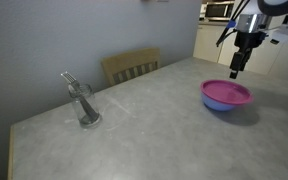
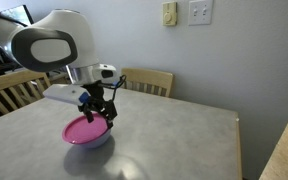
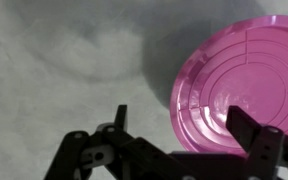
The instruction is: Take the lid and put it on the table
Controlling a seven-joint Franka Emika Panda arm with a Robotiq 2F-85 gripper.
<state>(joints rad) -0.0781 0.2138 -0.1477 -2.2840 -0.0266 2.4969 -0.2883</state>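
Nearest the wrist camera, the Robotiq gripper point(image 3: 184, 128) enters from the lower edge of the frame with its two black fingers point(image 3: 250, 132) spread well apart and nothing between them. The jaws stand wide and grip nothing. One finger overlaps the lower part of the magenta-pink lid point(image 3: 246, 80) in the wrist view, while the other stands over bare grey speckled table point(image 3: 64, 60). The lid shows concentric raised rings and a slightly raised rim. In both exterior views the lid point(image 1: 227, 93) point(image 2: 83, 129) lies flat on top of the blue-violet bowl point(image 1: 227, 105) point(image 2: 94, 143), covering its mouth, and the bowl stands on the table point(image 1: 154, 135) point(image 2: 184, 140). The gripper point(image 1: 234, 72) point(image 2: 97, 116) points downward over the lid, just above its surface; whether the fingertips touch the lid cannot be told. The white arm point(image 2: 49, 45) reaches over the bowl from the side. In an exterior view, a clear drinking glass point(image 1: 85, 110) holding a metal utensil point(image 1: 71, 79) stands on the table well apart from the bowl. A wooden chair point(image 1: 132, 66) point(image 2: 150, 80) is pushed against the far table edge, and a second wooden chair point(image 2: 9, 88) stands behind the arm.
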